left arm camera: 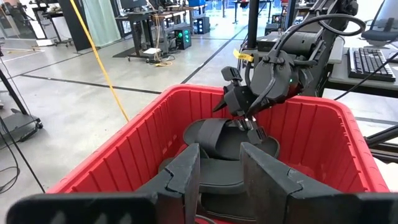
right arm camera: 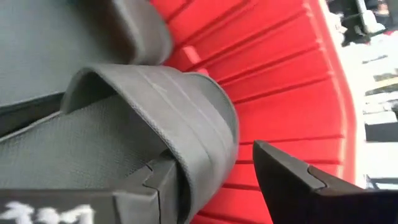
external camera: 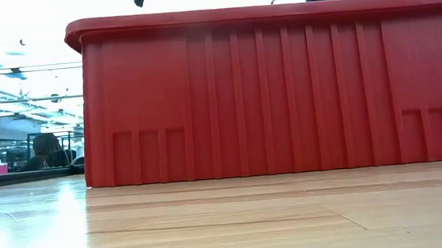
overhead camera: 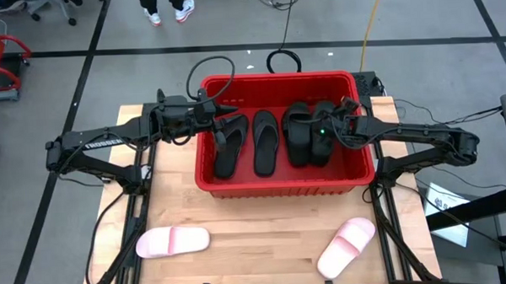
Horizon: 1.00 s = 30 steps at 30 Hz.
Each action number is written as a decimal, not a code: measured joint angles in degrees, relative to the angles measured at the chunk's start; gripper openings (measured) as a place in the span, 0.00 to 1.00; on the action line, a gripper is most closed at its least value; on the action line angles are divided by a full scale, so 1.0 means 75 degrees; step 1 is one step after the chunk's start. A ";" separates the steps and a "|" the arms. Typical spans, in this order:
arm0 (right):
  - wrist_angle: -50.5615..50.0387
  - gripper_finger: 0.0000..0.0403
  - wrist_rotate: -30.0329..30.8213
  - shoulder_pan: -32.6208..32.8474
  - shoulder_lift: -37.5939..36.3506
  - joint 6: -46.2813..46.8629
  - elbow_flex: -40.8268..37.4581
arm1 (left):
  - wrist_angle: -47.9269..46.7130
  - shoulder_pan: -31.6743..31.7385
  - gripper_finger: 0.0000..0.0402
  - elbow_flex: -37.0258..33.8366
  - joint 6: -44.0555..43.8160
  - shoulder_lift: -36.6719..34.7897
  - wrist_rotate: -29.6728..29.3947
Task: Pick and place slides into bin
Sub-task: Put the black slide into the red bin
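Bright, even overhead light throughout. Soft short shadows under the pale sandals on the bench [overhead camera: 264,226]. Strong blown-out glare above the red bin [external camera: 283,94] in the low view, ceiling washed to white; foreground wood blurred, sheen across the planks. Near-field blur on the dark fingers [left arm camera: 186,180] in the left wrist view, room behind sharp. Right wrist view close and soft, overexposed white patch at one edge.
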 joint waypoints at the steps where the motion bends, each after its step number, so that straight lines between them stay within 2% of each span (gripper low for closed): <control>1: 0.0003 0.43 0.0135 -0.0013 0.0000 -0.0027 -0.0001 | 0.0000 -0.0001 0.29 0.0000 0.0000 -0.0001 0.0000; 6: 0.0197 0.43 0.0600 -0.0021 -0.0006 -0.0347 -0.0001 | 0.0000 -0.0003 0.29 0.0000 0.0000 0.0000 0.0000; 12: 0.0245 0.43 0.0234 -0.0021 -0.0006 -0.0596 -0.0003 | 0.0000 -0.0003 0.29 -0.0001 0.0000 0.0000 0.0000; 18: 0.0253 0.44 0.0262 -0.0021 -0.0006 -0.0564 -0.0003 | 0.0000 -0.0003 0.29 -0.0002 0.0000 0.0000 0.0000; 25: 0.0219 0.47 -0.1136 -0.0017 -0.0006 -0.0815 -0.0003 | 0.0003 -0.0003 0.29 0.0000 -0.0013 0.0000 0.0000; 30: 0.0222 0.47 -0.0531 -0.0119 -0.0006 -0.0577 -0.0003 | 0.0007 -0.0003 0.29 -0.0003 -0.0015 0.0000 0.0000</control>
